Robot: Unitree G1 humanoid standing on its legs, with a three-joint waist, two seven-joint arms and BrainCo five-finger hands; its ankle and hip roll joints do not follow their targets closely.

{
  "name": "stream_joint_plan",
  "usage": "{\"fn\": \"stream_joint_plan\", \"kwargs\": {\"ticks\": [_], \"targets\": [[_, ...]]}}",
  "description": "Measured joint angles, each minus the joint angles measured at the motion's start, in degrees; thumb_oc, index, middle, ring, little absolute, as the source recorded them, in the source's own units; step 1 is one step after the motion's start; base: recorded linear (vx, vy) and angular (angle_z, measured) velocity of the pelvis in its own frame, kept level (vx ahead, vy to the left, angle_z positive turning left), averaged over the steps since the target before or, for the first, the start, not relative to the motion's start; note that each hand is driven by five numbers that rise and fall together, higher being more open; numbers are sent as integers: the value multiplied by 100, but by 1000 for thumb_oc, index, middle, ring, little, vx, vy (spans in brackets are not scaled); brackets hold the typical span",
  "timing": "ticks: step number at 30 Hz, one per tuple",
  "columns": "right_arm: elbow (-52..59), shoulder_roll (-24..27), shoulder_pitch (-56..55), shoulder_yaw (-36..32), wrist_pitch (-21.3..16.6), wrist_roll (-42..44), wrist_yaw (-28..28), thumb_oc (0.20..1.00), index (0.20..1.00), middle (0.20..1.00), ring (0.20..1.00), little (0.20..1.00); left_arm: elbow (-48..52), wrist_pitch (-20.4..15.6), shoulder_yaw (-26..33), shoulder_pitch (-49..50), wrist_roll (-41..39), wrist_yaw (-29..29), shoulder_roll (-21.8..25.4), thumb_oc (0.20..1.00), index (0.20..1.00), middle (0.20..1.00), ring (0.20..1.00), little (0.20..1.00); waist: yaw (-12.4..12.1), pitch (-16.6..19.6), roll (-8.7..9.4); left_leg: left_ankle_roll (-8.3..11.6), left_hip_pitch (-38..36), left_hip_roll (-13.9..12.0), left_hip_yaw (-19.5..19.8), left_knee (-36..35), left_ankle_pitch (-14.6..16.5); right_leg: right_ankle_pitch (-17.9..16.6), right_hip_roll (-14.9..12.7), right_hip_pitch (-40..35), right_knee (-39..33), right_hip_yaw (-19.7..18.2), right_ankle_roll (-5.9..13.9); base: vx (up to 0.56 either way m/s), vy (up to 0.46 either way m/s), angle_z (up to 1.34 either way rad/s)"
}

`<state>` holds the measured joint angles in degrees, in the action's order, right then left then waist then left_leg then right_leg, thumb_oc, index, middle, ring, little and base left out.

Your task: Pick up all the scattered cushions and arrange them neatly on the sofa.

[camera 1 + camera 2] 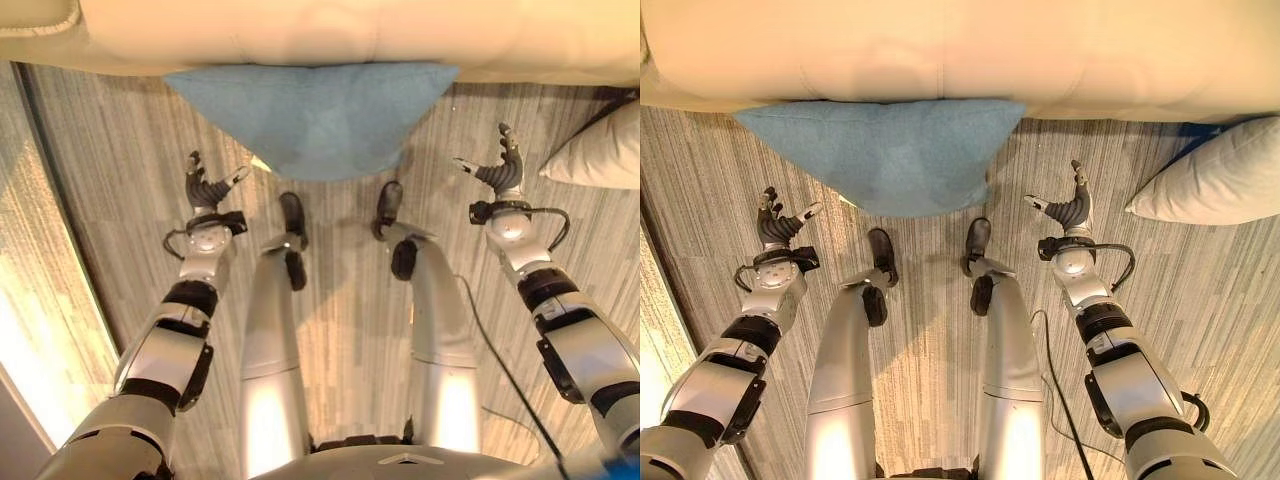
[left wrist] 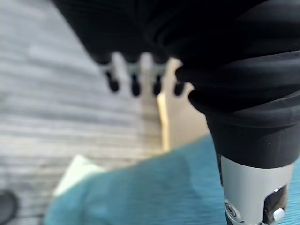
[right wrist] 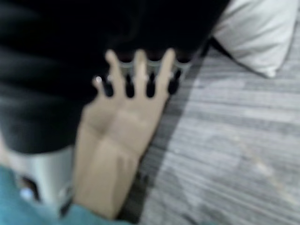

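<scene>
A blue cushion [image 1: 310, 115] lies on the floor against the front of the cream sofa [image 1: 300, 35]. A white cushion [image 1: 1220, 185] lies on the floor to the right, also near the sofa's base. My left hand [image 1: 205, 190] hovers just left of the blue cushion's lower corner, open and holding nothing. My right hand [image 1: 503, 172] is raised between the blue cushion and the white one, open and empty as well. In the left wrist view the blue cushion [image 2: 140, 192] lies close beneath the straight fingers [image 2: 133, 84]. The right wrist view has the white cushion [image 3: 258, 33] beyond the hand.
The floor [image 1: 120, 150] is grey wood-look planking. A bright pale strip with a dark border [image 1: 30, 300] runs along the left side. A small pale scrap [image 1: 262, 163] peeks out by the blue cushion's left corner.
</scene>
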<state>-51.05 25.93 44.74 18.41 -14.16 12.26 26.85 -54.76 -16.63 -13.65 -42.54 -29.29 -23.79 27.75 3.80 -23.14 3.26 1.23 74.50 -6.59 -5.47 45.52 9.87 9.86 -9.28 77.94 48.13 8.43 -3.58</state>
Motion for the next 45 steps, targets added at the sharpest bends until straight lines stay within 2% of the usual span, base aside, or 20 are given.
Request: {"fn": "stream_joint_plan", "kwargs": {"ticks": [8, 22, 24, 29, 31, 33, 36, 40, 42, 45], "targets": [[4, 10, -26, 5, -12, 267, -215, 1000, 1000, 1000, 1000, 1000, 277, 0, -328, -559, -54, 131, 375, 1000, 1000, 1000, 1000, 1000, 36, 396, -2, -16, 363, 102, 29, 20, 10, 4, -102, 306, -10, 15, 15, 8, -1, 2], [284, 241, 119, 7, -63, 445, -321, 1000, 1000, 1000, 1000, 1000, 284, 107, -717, -956, -50, 165, 576, 1000, 1000, 1000, 1000, 1000, 56, 462, -49, -105, 994, 114, -49, 304, 60, -57, -113, 963, 160, -152, 95, 1, 0, 0], [286, 336, 306, 144, -68, 561, -325, 1000, 1000, 1000, 1000, 1000, 276, 118, -942, -1176, -52, 182, 664, 1000, 1000, 1000, 1000, 1000, 63, 446, -88, -128, 1210, 100, -43, 480, 94, -43, -123, 1160, 280, -162, 103, 0, 0, 0], [294, 506, 909, 277, -98, 676, -309, 1000, 1000, 1000, 1000, 1000, 277, 121, -1081, -1552, -63, 224, 704, 1000, 1000, 1000, 1000, 1000, 25, 415, -136, -174, 1624, 58, -86, 802, 169, -48, -104, 1593, 521, -261, 120, 30, -31, -4], [313, 565, 1266, 347, -102, 692, -296, 1000, 1000, 1000, 1000, 1000, 295, 123, -1155, -1805, -85, 215, 685, 1000, 1000, 1000, 1000, 1000, -4, 322, -255, -216, 1806, 52, -80, 954, 197, -44, -116, 1742, 656, -267, 127, 13, -48, -3], [366, 669, 1638, 635, -101, 782, -268, 1000, 1000, 1000, 1000, 1000, 453, 148, -1292, -2068, -139, 124, 738, 1000, 1000, 1000, 1000, 1000, -27, 49, -339, -246, 1856, 55, -49, 1156, 246, -15, -149, 1769, 824, -269, 133, 0, 0, 0], [421, 669, 1933, 680, -99, 866, -224, 1000, 1000, 1000, 1000, 1000, 635, 145, -1340, -2212, -173, 85, 757, 1000, 1000, 1000, 1000, 1000, -76, -196, -355, -261, 1865, 79, -38, 1244, 252, -9, -185, 1769, 902, -274, 134, 9, -27, 4], [499, 546, 2016, 878, -40, 1360, -217, 1000, 1000, 1000, 1000, 1000, 779, 220, -1502, -2254, -333, -53, 679, 1000, 1000, 1000, 1000, 1000, -92, -220, -363, -281, 1885, 83, -23, 1313, 259, -14, -188, 1762, 965, -277, 145, 10, -57, -1], [593, 428, 2090, 1115, -31, 1732, -438, 1000, 1000, 1000, 1000, 1000, 789, 238, -1534, -2279, -343, -121, 593, 1000, 1000, 1000, 1000, 1000, -101, -220, -363, -280, 1881, 80, -13, 1361, 258, -8, -174, 1761, 1018, -276, 137, 9, -73, 1], [1107, 561, 1923, 1588, -23, 2189, -1219, 1000, 1000, 1000, 1000, 1000, 796, 268, -1602, -2248, -336, -110, 638, 1000, 1000, 1000, 1000, 1000, -100, -220, -362, -266, 1851, 75, -5, 1364, 244, -12, -182, 1735, 1031, -275, 132, 5, -47, 1]]}}
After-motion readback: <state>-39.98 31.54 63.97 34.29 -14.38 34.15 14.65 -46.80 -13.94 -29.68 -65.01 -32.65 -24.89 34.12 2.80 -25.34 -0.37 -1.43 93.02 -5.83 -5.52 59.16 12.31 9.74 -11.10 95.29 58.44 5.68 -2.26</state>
